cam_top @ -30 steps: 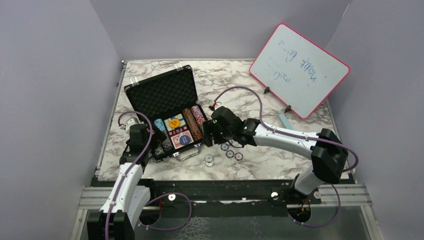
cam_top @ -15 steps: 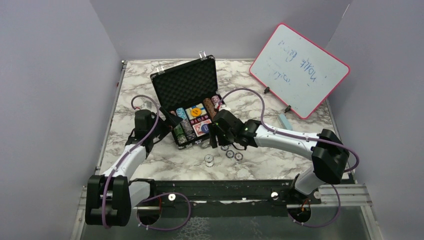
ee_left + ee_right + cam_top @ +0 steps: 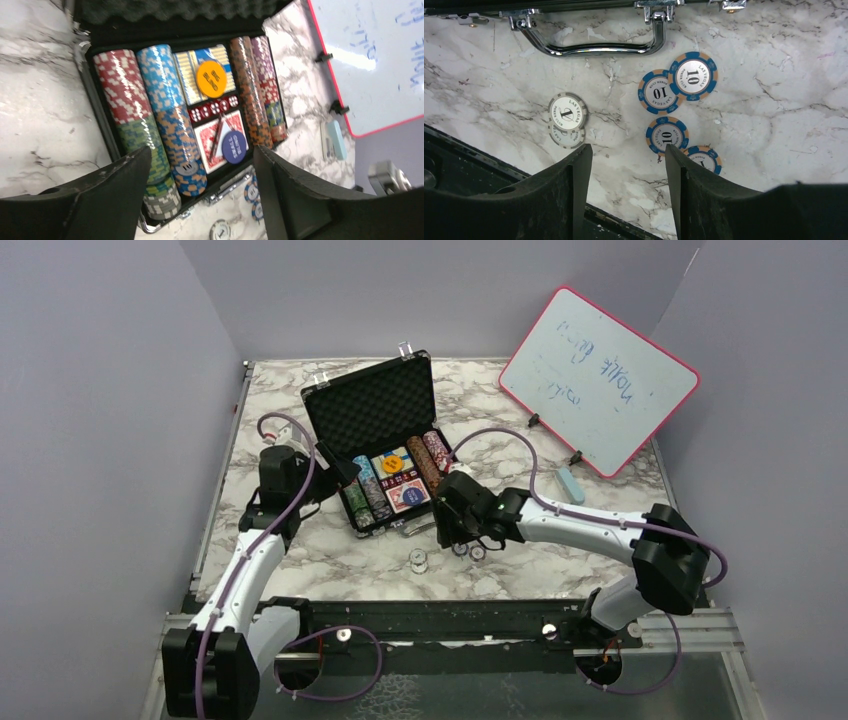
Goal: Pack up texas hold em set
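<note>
Marble tabletop (image 3: pixel 560 575), briefcase (image 3: pixel 370 412) farther back than before, left fingers (image 3: pixel 100 200) wide, right fingers (image 3: pixel 549 200) narrower over loose chips (image 3: pixel 693 75) (both empty).

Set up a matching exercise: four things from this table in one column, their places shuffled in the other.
Things:
1. orange button
2. blue chips marked 10
3. light blue eraser
4. white chips marked 1

Places:
A. below the whiteboard
B. four loose on the table, near the case handle
C. inside the open case, middle compartment
D. an overlapping pair, apart from the other loose chips

Pairs: 1-C, 2-B, 3-A, 4-D
</note>
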`<action>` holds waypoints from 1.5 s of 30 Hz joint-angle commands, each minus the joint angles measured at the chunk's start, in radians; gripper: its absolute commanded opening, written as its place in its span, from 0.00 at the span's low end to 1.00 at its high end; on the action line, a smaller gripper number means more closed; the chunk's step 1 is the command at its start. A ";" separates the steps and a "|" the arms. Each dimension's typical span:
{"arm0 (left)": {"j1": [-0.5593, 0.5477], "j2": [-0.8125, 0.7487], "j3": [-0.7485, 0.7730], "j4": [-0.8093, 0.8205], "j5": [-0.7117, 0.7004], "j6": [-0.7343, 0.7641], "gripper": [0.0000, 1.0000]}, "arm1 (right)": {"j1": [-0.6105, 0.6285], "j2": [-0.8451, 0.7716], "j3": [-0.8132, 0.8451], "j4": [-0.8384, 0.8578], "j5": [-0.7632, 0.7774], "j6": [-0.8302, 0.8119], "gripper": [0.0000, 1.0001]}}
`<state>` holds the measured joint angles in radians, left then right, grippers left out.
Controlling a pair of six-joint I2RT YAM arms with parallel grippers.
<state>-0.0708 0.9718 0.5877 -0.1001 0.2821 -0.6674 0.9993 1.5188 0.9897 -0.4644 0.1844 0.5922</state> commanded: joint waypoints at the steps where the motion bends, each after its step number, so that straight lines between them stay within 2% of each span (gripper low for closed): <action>1: -0.042 -0.036 0.015 -0.070 0.101 0.048 0.73 | 0.000 0.015 -0.003 0.042 -0.094 -0.044 0.55; 5: -0.064 -0.065 0.031 -0.134 0.053 0.074 0.72 | 0.012 0.052 0.043 0.130 -0.115 -0.090 0.49; 12: -0.064 -0.095 0.102 -0.237 -0.111 0.127 0.72 | 0.036 0.224 0.252 0.136 0.023 -0.185 0.49; 20: -0.064 -0.162 0.131 -0.309 -0.289 0.164 0.72 | 0.056 0.376 0.414 0.129 0.050 -0.265 0.47; 35: -0.064 -0.204 0.054 -0.306 -0.324 0.163 0.73 | 0.088 0.517 0.530 0.080 0.086 -0.282 0.31; 45: -0.064 -0.199 0.059 -0.306 -0.327 0.175 0.74 | 0.090 0.542 0.544 0.117 0.131 -0.268 0.30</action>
<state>-0.1333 0.7780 0.6491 -0.4061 -0.0200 -0.5102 1.0809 2.0228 1.5055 -0.3676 0.2497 0.3145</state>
